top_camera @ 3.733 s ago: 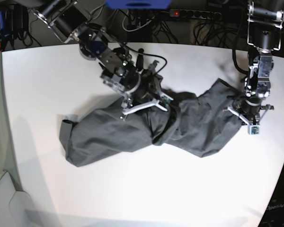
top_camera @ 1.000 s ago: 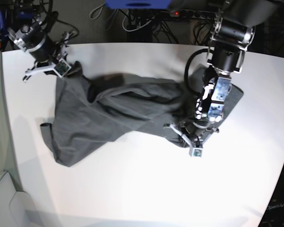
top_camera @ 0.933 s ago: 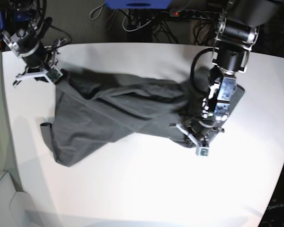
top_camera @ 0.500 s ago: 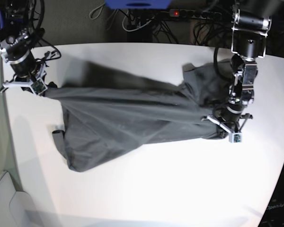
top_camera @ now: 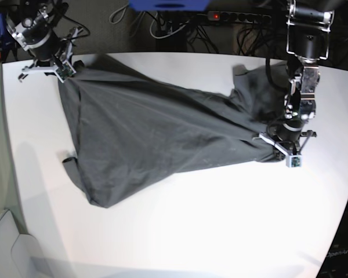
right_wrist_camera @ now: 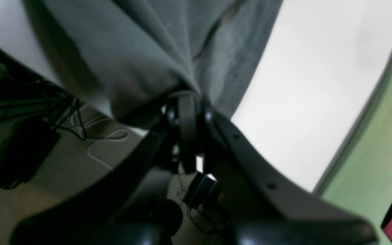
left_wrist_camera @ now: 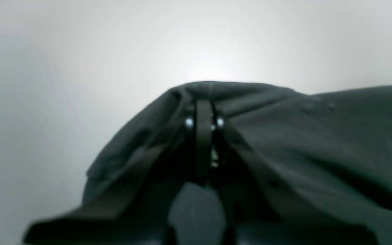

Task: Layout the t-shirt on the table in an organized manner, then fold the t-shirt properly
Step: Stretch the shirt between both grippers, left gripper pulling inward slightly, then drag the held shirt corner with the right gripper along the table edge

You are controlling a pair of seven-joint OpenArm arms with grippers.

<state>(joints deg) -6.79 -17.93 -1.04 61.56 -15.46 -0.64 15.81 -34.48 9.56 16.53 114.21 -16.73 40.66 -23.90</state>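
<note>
Both wrist views are soft, so we cannot make out the weave of the t-shirt (left_wrist_camera: 318,143) or find its collar tag. Cloth bunches over the left claw (left_wrist_camera: 203,112) and right claw (right_wrist_camera: 187,102), hiding their tips; the bench (top_camera: 180,231) runs off the base view's lower edge

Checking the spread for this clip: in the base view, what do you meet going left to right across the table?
right gripper shut on the shirt's corner → t-shirt stretched across the table → left gripper pinching the other end.
</note>
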